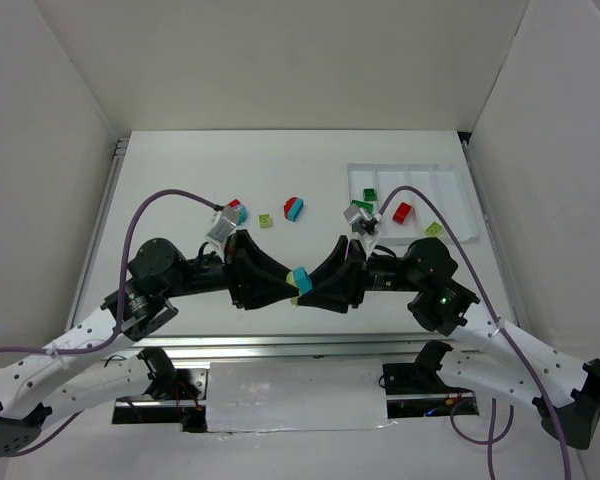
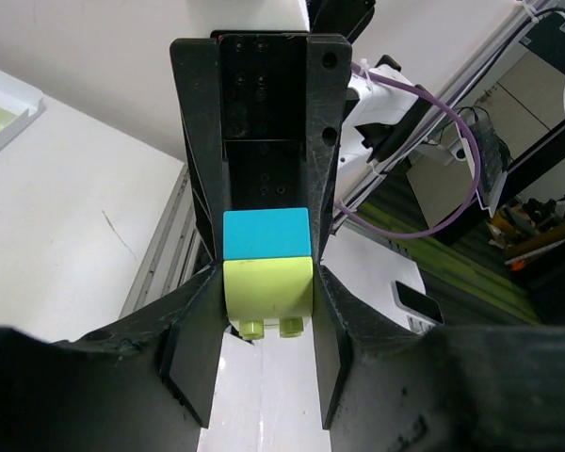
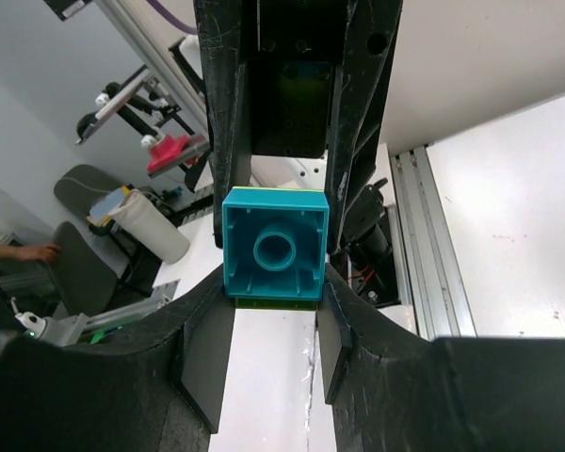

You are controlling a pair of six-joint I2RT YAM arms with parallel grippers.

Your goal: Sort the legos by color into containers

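Lego pair (image 1: pixel 301 280) clamped between left jaws, right jaws.

No legible text, label, brand, number or sign in any view.

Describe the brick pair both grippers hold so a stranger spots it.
Go to the middle of the table's near edge. There the left gripper and right gripper meet, pinching a teal-blue brick joined to a yellow-green one, the only pair held, not loose.
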